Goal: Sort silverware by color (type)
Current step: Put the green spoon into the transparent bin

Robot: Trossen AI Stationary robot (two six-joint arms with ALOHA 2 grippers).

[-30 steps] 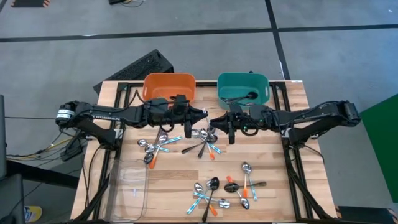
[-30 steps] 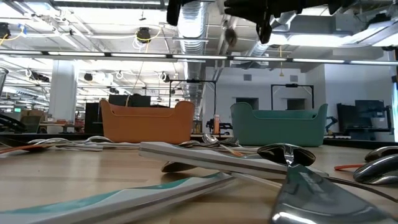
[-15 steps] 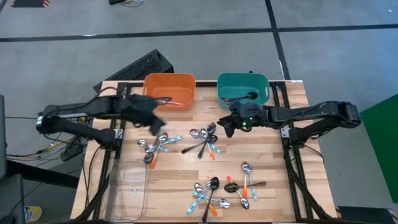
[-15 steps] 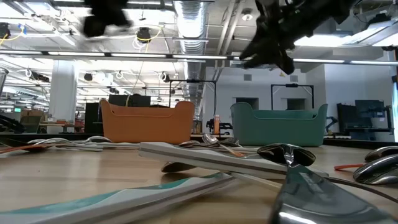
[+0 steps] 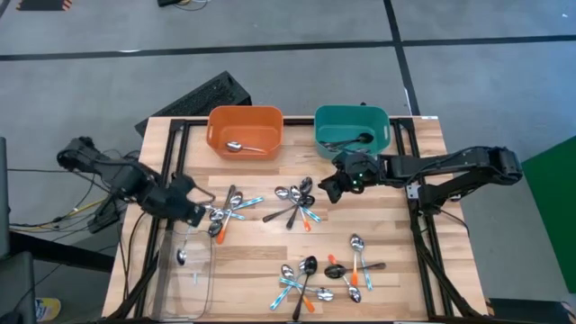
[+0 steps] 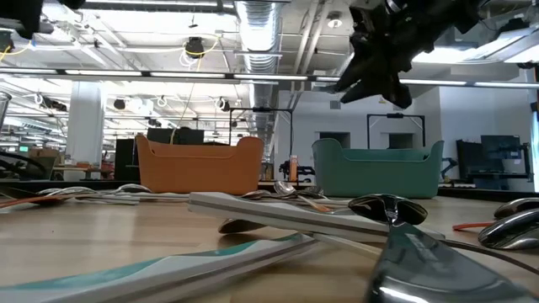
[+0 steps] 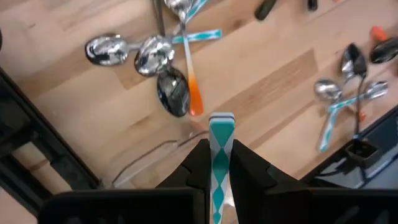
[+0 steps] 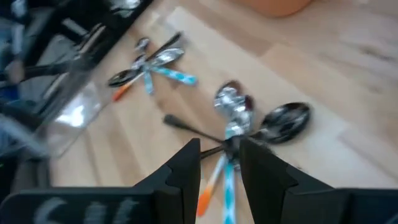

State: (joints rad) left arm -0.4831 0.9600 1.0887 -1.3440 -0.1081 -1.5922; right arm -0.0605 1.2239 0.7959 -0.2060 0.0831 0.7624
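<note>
My left gripper [image 5: 191,205] hangs over the table's left side, beside the clear tray [image 5: 171,288], shut on a light-blue-handled spoon [image 7: 221,127]. A spoon bowl [image 5: 181,257] shows over the tray; I cannot tell whether it belongs to the held spoon. My right gripper [image 5: 330,187] is open and empty above the middle heap of spoons [image 5: 295,202], also seen in the right wrist view [image 8: 233,118]. More spoons with orange, light-blue and dark handles lie in heaps at the left [image 5: 225,211] and near the front [image 5: 306,283]. My left gripper pinches the spoon's light-blue patterned handle [image 7: 220,155] between its two fingers. The handle lies along the fingers, and its free end [image 7: 222,119] sticks out past the fingertips. The spoon is lifted clear of the table; its bowl end is hidden in the wrist view.
An orange bin [image 5: 216,126] with one spoon inside and a teal bin [image 5: 382,126] with dark spoons inside stand at the far edge. Another spoon group [image 5: 355,265] lies near right. Black frame rails run along both table sides.
My left gripper has gone from the table's middle, where it stood tip to tip with my right gripper, toward the left and near edges, ending beside the clear tray. My right gripper has stayed over the middle heap, edging slightly right.
</note>
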